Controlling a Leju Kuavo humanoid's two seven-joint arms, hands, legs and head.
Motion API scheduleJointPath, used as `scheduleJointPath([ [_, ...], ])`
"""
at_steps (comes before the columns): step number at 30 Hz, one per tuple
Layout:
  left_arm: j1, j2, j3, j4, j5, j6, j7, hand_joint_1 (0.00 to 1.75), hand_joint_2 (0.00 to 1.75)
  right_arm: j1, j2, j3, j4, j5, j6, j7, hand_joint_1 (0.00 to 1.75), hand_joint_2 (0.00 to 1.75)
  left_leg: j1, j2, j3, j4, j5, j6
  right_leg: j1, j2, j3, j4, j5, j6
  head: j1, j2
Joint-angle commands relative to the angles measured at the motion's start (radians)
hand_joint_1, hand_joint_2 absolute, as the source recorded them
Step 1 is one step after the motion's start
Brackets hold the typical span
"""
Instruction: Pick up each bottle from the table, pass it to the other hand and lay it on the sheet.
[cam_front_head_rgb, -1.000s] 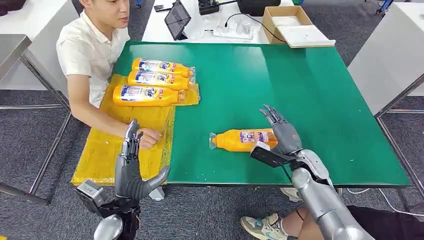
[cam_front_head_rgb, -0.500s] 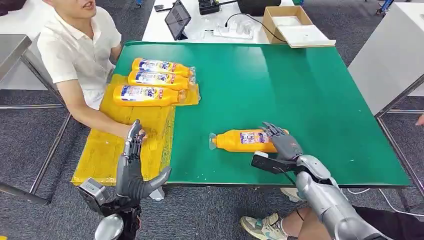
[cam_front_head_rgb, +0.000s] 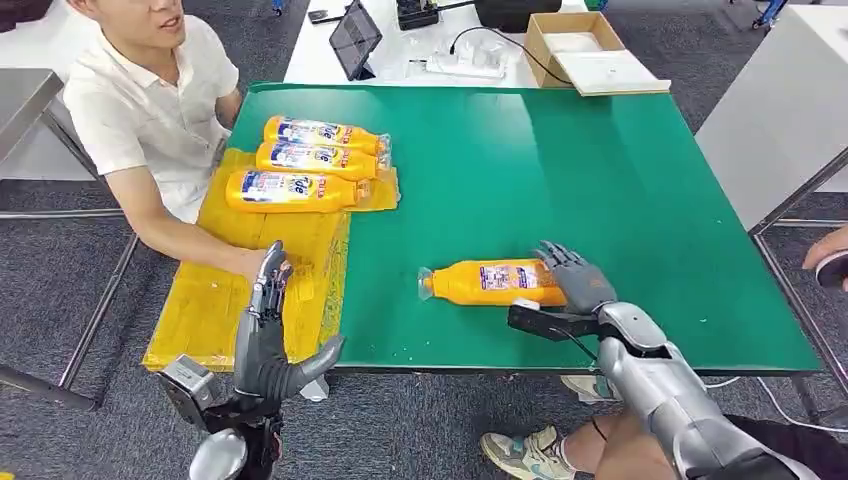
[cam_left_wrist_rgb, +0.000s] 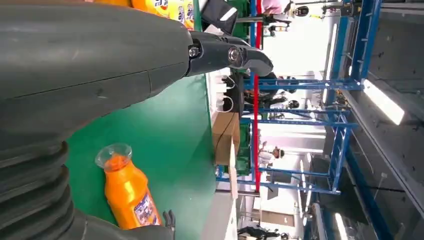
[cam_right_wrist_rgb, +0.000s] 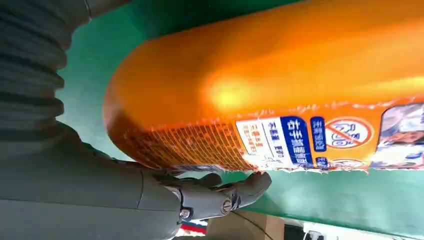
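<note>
Orange plastic bottle lies flat on green desk, long axis across me, base at my right robot hand, fingers spread over it, not clamped; left robot hand open, farther.

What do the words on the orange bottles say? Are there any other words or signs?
Bottle by the right hand, label: Chinese characters on blue, partly readable, starting "右手" (right hand).
Same label: a red crossed-circle sign, no words.
Orange bottle, head view: label too small to read.
Three bottles on the yellow sheet: big blue brand letters, not clear enough to quote.
Nothing else readable.
</note>
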Motion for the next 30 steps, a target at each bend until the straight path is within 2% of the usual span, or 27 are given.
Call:
scheduleJointPath([
  [1, -0.039, 0.010, -0.002, 0.066, -0.003, 0.002, 0.004, 0.00, 1.75, -0.047, 0.038, 0.039, 0.160, 0.002, -0.007, 0.010, 0.00, 1.75, 0.001, 0.002, 0.005, -0.001, -0.001, -0.002, 0.001, 0.000, 0.005, -0.001, 0.000, -0.002, 0.000, 0.000],
  [7, -0.064, 0.021, -0.025, 0.086, 0.005, 0.004, 0.002, 0.00, 1.75, -0.018, 0.090, -0.012, 0.193, -0.063, -0.047, -0.124, 0.00, 1.75, 0.001, 0.002, 0.007, -0.002, -0.001, -0.002, 0.002, 0.000, 0.007, -0.002, 0.000, -0.002, 0.001, 0.000],
  [8, -0.067, 0.021, -0.026, 0.088, 0.007, 0.005, 0.001, 0.00, 1.75, -0.017, 0.096, -0.013, 0.194, -0.063, -0.059, -0.131, 0.05, 1.75, 0.001, 0.001, 0.006, -0.001, 0.000, -0.001, 0.001, 0.000, 0.006, -0.002, 0.000, -0.002, 0.000, 0.000],
  [11, -0.080, 0.019, -0.028, 0.092, 0.009, 0.005, 0.001, 0.00, 1.75, -0.027, 0.105, -0.012, 0.194, -0.062, -0.055, -0.130, 0.05, 1.75, 0.002, 0.003, 0.008, -0.002, -0.001, -0.003, 0.002, 0.001, 0.008, -0.002, -0.001, -0.003, 0.000, 0.000],
  [12, -0.081, 0.019, -0.028, 0.093, 0.010, 0.006, 0.001, 0.00, 1.75, -0.028, 0.105, -0.012, 0.194, -0.063, -0.055, -0.136, 0.84, 1.75, 0.001, 0.003, 0.006, -0.001, 0.000, -0.002, 0.001, 0.001, 0.005, -0.001, 0.000, -0.002, 0.000, 0.000],
  [13, -0.081, 0.019, -0.029, 0.094, 0.011, 0.006, 0.001, 0.00, 1.75, -0.028, 0.106, -0.014, 0.195, -0.066, -0.054, -0.143, 1.54, 1.75, 0.001, 0.003, 0.007, -0.002, -0.001, -0.002, 0.001, 0.001, 0.007, -0.001, -0.001, -0.002, 0.000, 0.000],
  [14, -0.081, 0.020, -0.031, 0.094, 0.012, 0.006, 0.001, 0.00, 1.75, -0.026, 0.107, -0.017, 0.194, -0.069, -0.058, -0.150, 1.66, 1.75, 0.001, 0.003, 0.007, -0.001, -0.001, -0.002, 0.001, 0.001, 0.006, -0.001, -0.001, -0.002, 0.000, 0.000],
  [18, -0.082, 0.020, -0.033, 0.094, 0.015, 0.008, -0.001, 0.00, 1.75, -0.009, 0.108, -0.027, 0.203, -0.080, -0.061, -0.155, 1.68, 1.75, 0.001, 0.003, 0.007, -0.001, -0.001, -0.001, 0.001, 0.000, 0.006, -0.001, -0.001, -0.002, 0.000, 0.000],
  [21, -0.082, 0.022, -0.033, 0.094, 0.018, 0.009, -0.003, 0.00, 1.75, 0.011, 0.108, -0.036, 0.217, -0.090, -0.050, -0.151, 1.61, 1.75, 0.001, 0.003, 0.009, -0.002, -0.001, -0.002, 0.002, -0.001, 0.008, -0.002, -0.001, -0.002, 0.000, 0.000],
  [24, -0.082, 0.022, -0.034, 0.094, 0.019, 0.009, -0.004, 0.00, 1.75, 0.013, 0.108, -0.037, 0.219, -0.091, -0.050, -0.152, 1.61, 1.75, 0.001, 0.001, 0.008, -0.002, 0.000, -0.002, 0.001, -0.001, 0.008, -0.002, -0.001, -0.002, 0.000, 0.000],
  [30, -0.082, 0.024, -0.033, 0.095, 0.020, 0.009, -0.004, 0.00, 1.75, 0.024, 0.105, -0.038, 0.229, -0.091, -0.038, -0.146, 1.69, 1.75, 0.002, 0.001, 0.009, -0.002, -0.001, -0.002, 0.002, -0.002, 0.009, -0.002, -0.001, -0.002, 0.000, 0.000],
])
